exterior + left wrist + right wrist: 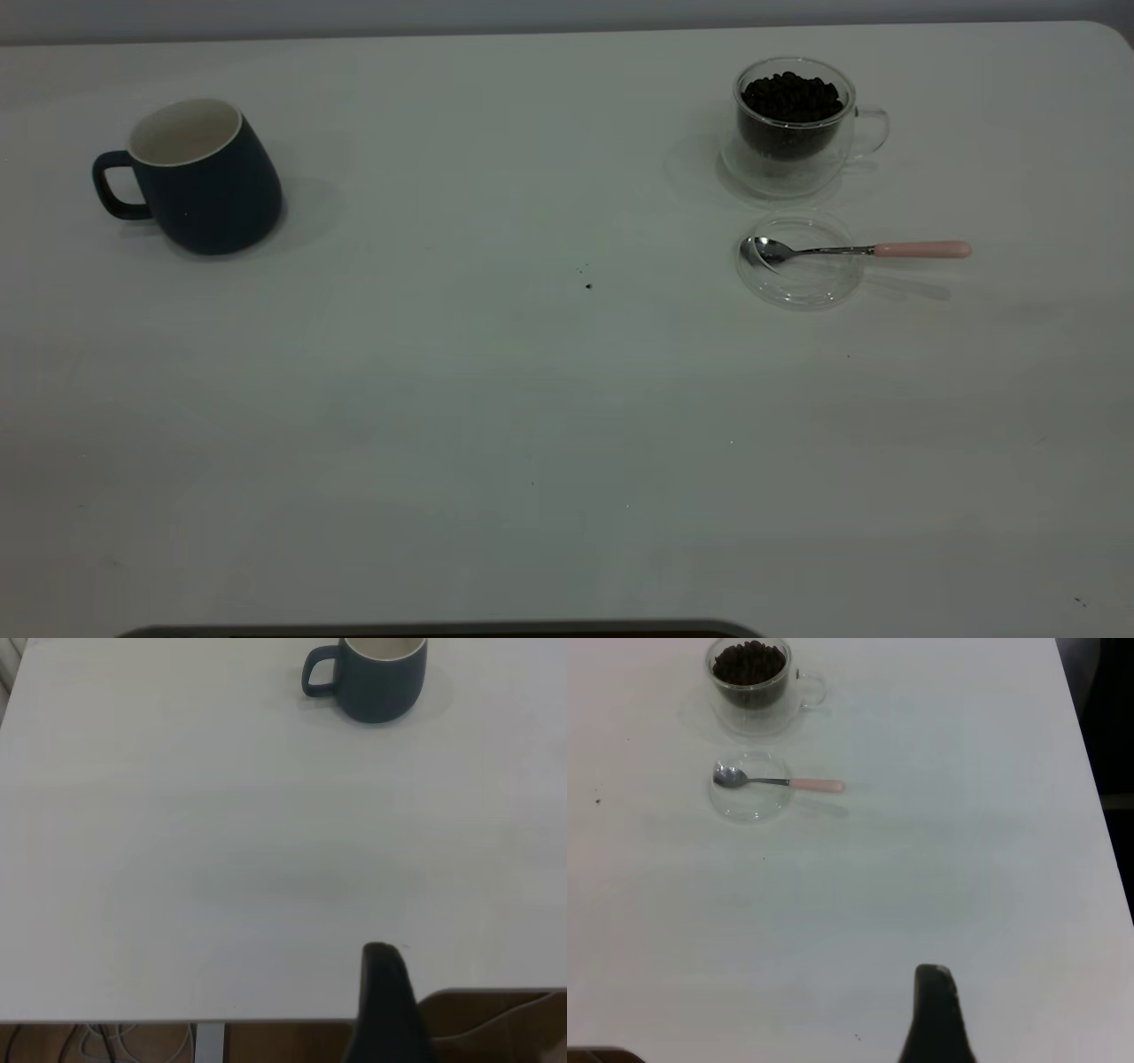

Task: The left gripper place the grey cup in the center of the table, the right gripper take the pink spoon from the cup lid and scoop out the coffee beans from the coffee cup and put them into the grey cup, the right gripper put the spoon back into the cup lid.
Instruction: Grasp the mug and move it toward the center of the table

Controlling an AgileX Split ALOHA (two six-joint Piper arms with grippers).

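Nearest thing is just bare table [496, 461] with a few dark specks. Going left to right: the grey cup [205, 177] sits upright near the far left corner, handle toward the left edge, nothing placed yet. Left gripper [387, 997] waits at the near edge, cup straight across from it, clear path. Coffee cup [793, 124] of coffee beans [791, 96] sits far right; just nearer, the cup lid [800, 282] holds the pink spoon [859, 250], handle pointing right. Right gripper [937, 1014] idles well back. Can't tell either gripper's jaw state.

Dim, even overhead light, soft shadows beside grey cup [208, 173], faint glare on table [496, 399]
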